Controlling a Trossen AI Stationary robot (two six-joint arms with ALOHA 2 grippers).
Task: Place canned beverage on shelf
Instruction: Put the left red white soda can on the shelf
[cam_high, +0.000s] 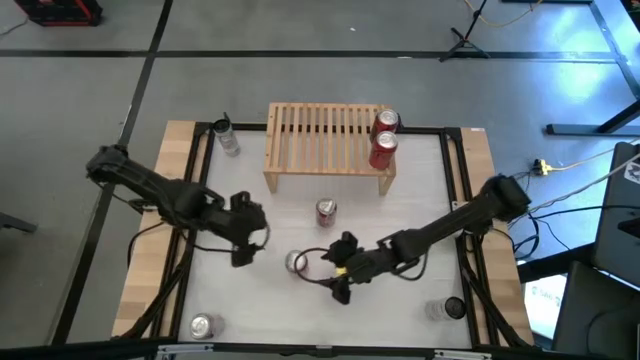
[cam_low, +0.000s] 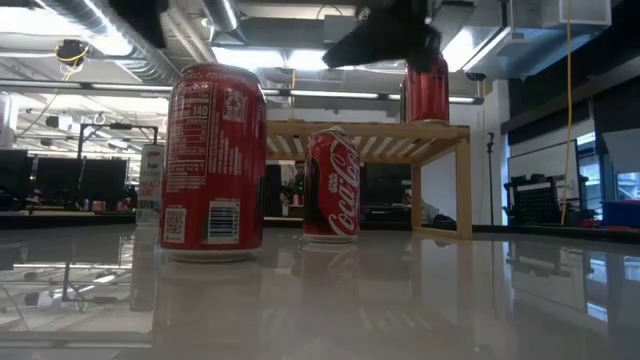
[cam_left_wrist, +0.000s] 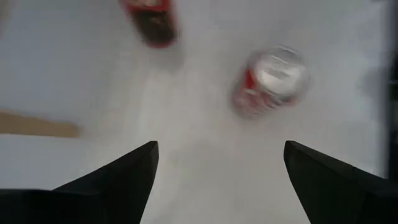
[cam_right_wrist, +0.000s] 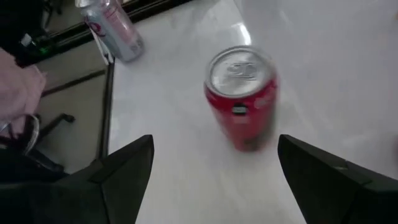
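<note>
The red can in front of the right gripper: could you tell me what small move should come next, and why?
Probably ease the right gripper forward until its open fingers straddle the red can, then close. The can stands upright on the white table, ungrasped, and the shelf has free slats.

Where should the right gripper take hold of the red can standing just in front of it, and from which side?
Grip the red can across its round side wall at mid-height, coming in level from the right gripper's side. It stands upright with open table around it, and the open fingers already frame it.
</note>
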